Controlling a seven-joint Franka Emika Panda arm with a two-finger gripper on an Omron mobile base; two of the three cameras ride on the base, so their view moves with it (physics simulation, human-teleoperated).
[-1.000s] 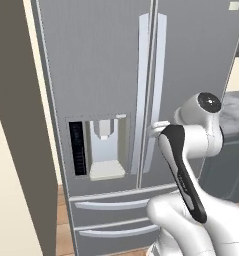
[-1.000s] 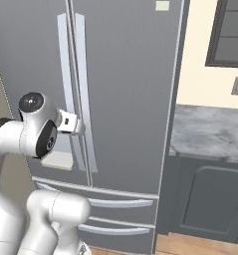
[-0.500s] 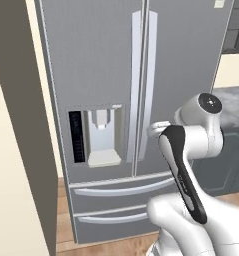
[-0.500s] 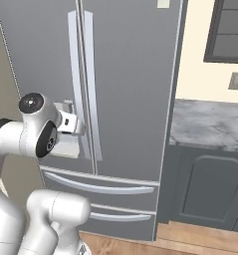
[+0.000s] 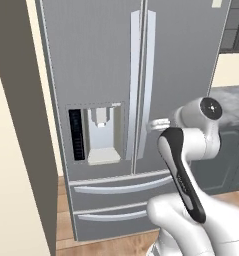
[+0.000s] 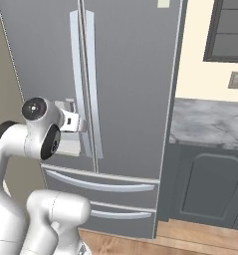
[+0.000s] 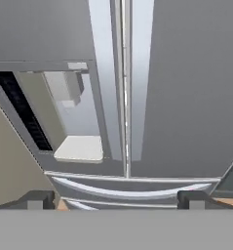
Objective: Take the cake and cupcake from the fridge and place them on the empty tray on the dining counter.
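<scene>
The fridge (image 5: 181, 60) (image 6: 130, 74) stands shut in front of me, grey steel with two long pale handles (image 5: 150, 75) side by side at the door seam. My gripper (image 5: 153, 124) (image 6: 83, 124) hovers just short of the handles at the height of the water dispenser (image 5: 102, 135), touching nothing. In the hand view the gripper (image 7: 115, 197) is open, with its fingertips (image 7: 37, 197) far apart and nothing between them, and it points at the door seam and the dispenser (image 7: 71, 122). The cake and cupcake are hidden behind the closed doors. The tray and dining counter are out of view.
Two drawers (image 5: 116, 187) sit under the doors. A marbled wall counter (image 6: 210, 122) over dark cabinets adjoins the fridge on the right. A tall beige panel (image 5: 16, 150) stands close on the left. Wooden floor lies below.
The whole picture has shifted a little in both base views, so the camera moved with the base. The gripper stays open and the fridge doors stay shut.
</scene>
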